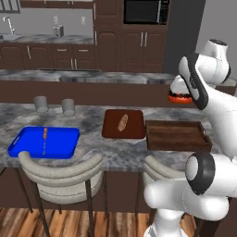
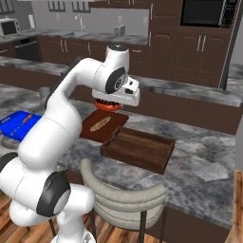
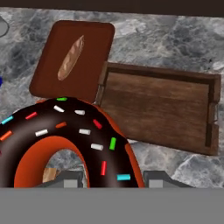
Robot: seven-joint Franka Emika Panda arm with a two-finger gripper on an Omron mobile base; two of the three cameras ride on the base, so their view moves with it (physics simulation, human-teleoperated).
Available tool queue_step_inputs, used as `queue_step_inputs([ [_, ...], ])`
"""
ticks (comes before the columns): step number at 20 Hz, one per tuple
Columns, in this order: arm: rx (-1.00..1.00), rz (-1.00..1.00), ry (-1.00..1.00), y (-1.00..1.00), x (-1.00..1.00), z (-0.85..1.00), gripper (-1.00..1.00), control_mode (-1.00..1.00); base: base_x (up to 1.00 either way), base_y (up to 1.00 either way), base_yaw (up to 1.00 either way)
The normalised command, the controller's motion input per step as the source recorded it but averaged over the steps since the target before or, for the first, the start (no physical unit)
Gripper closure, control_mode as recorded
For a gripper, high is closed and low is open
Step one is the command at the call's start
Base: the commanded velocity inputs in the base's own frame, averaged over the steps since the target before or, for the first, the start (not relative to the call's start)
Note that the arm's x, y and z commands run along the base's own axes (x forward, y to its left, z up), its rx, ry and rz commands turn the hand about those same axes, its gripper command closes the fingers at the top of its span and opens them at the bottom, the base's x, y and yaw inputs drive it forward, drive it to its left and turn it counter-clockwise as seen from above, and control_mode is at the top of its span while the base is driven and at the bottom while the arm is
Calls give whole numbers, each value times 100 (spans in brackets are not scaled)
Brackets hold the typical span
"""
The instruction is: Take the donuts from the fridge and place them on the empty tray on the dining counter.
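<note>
My gripper (image 2: 107,101) is shut on a reddish-orange donut (image 3: 65,140) with dark chocolate icing and coloured sprinkles. The donut (image 1: 179,97) hangs under the hand, well above the dining counter (image 1: 115,150). In the hand view the gripper (image 3: 112,180) has one fingertip in the donut's hole and the other outside its right edge. The dark brown wooden tray (image 1: 178,146) with a raised rim lies on the counter with nothing in it. From the right base view the donut (image 2: 106,106) sits up and to the left of the tray (image 2: 133,159). The tray (image 3: 157,72) appears ahead and to the right in the hand view.
A flat reddish-brown board (image 1: 134,128) carrying a bread roll (image 1: 122,122) lies just left of the tray. Farther left are a blue tray (image 1: 28,149) and two grey cups (image 1: 40,104). Padded stools (image 1: 60,173) stand along the counter's near edge.
</note>
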Motion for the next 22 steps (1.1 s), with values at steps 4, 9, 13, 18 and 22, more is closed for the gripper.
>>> queue_step_inputs([
  [4,0,7,6,-25,42,-100,100,-100,0,0,0],
  [9,4,-1,-6,-3,44,-99,100,-100,0,0,0],
  [13,0,-15,-15,-4,11,-81,100,-100,0,0,0],
  [18,0,-21,-3,-3,28,-75,100,-100,0,0,0],
  [22,0,-23,-9,-6,38,-83,100,-100,0,0,0],
])
